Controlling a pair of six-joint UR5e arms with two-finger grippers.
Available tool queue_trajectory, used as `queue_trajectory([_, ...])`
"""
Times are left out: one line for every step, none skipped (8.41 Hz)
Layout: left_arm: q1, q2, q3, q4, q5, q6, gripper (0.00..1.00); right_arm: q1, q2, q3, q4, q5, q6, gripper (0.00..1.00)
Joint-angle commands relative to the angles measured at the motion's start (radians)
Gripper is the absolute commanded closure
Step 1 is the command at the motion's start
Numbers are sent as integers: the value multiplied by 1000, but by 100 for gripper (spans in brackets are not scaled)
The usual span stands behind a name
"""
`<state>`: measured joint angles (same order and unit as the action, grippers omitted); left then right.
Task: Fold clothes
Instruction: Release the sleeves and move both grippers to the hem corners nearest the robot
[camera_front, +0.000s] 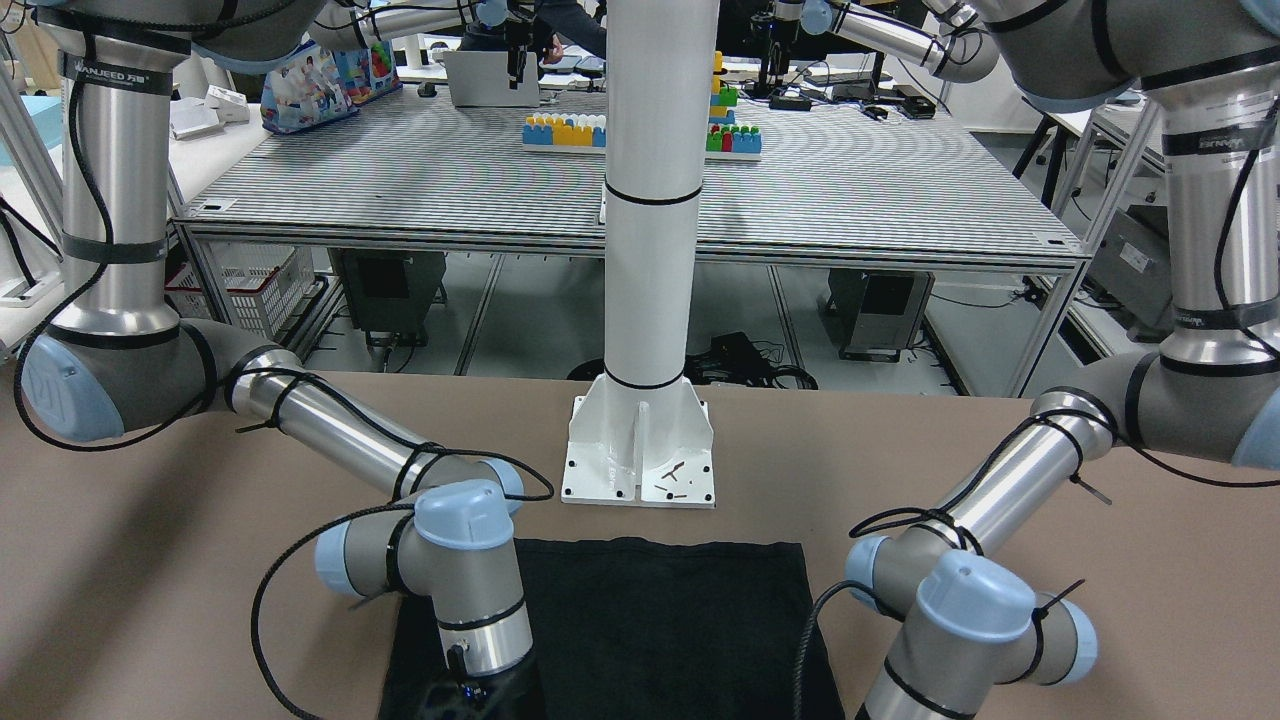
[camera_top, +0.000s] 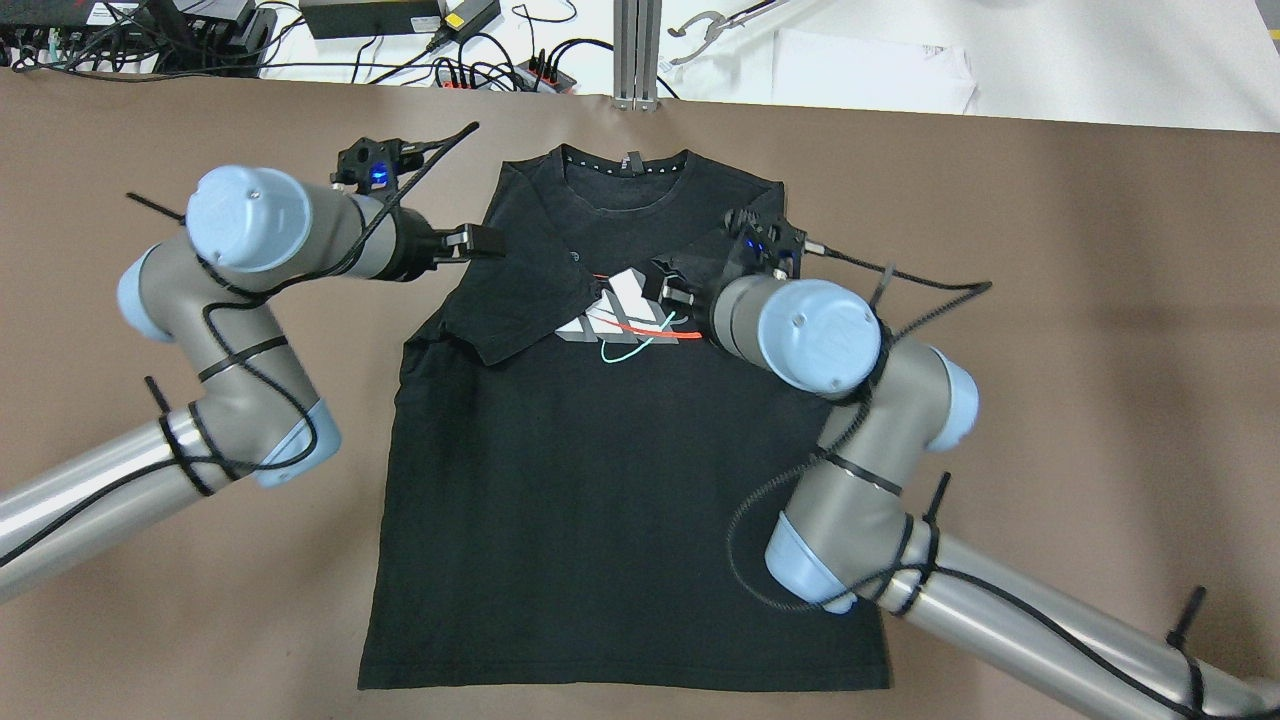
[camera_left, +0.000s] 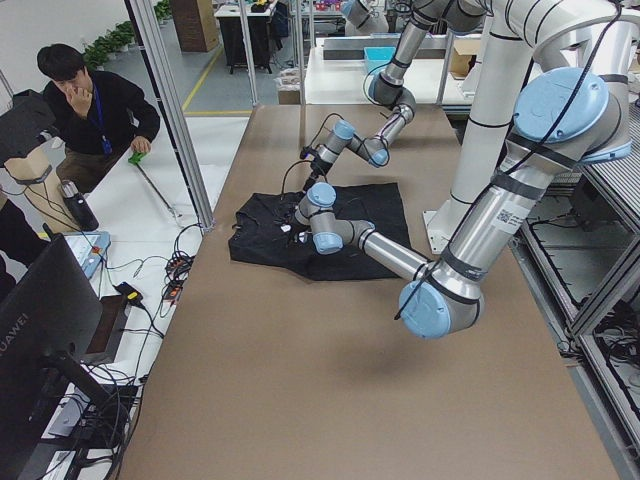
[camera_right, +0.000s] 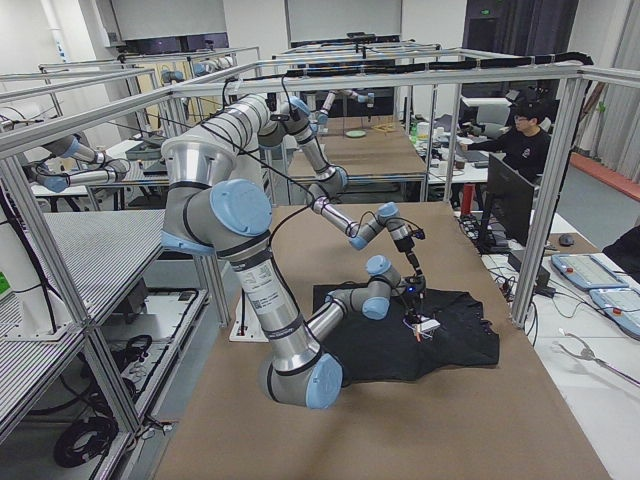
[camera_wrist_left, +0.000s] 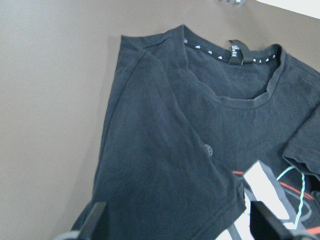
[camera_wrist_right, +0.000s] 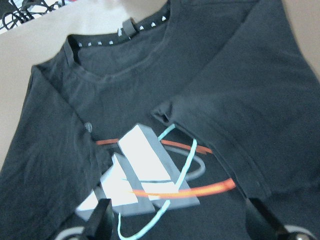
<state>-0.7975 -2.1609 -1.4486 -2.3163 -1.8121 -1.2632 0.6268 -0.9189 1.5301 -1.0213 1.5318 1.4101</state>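
The clothes are one black T-shirt (camera_top: 620, 500) lying flat, front up, collar at the far edge, on the brown table (camera_top: 1050, 300). Its chest bears a white and grey logo (camera_top: 622, 312) with red and teal lines. Both sleeves are folded inward onto the chest. My left gripper (camera_top: 482, 243) is open over the folded left sleeve (camera_wrist_left: 165, 165), fingers wide apart and holding nothing. My right gripper (camera_top: 672, 288) is open over the folded right sleeve (camera_wrist_right: 250, 100) beside the logo (camera_wrist_right: 145, 170), also holding nothing. The shirt's lower hem (camera_front: 650, 560) lies near the robot's white pedestal (camera_front: 640, 470).
Cables and power strips (camera_top: 450, 60) and a white sheet (camera_top: 870, 70) lie past the table's far edge, with a metal post (camera_top: 635, 50) between them. An operator (camera_left: 95, 110) sits beyond that edge. Bare brown table surrounds the shirt on both sides.
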Motion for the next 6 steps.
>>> queue_trajectory([87, 275, -298, -2, 16, -181, 0, -131, -298, 343, 0, -1, 157, 5])
queue_trajectory([137, 376, -393, -12, 23, -252, 0, -183, -372, 413, 0, -22, 270, 5])
queue_trajectory([202, 474, -468, -46, 87, -286, 0, -246, -453, 473, 9, -83, 339, 5])
queue_trajectory([293, 589, -521, -123, 162, -324, 0, -333, -538, 555, 10, -158, 372, 5])
queue_trajectory([382, 681, -544, -208, 228, -358, 0, -437, -622, 603, 26, -247, 430, 5])
queue_trajectory([484, 750, -549, -259, 317, -386, 0, -549, -693, 608, 100, -366, 458, 5])
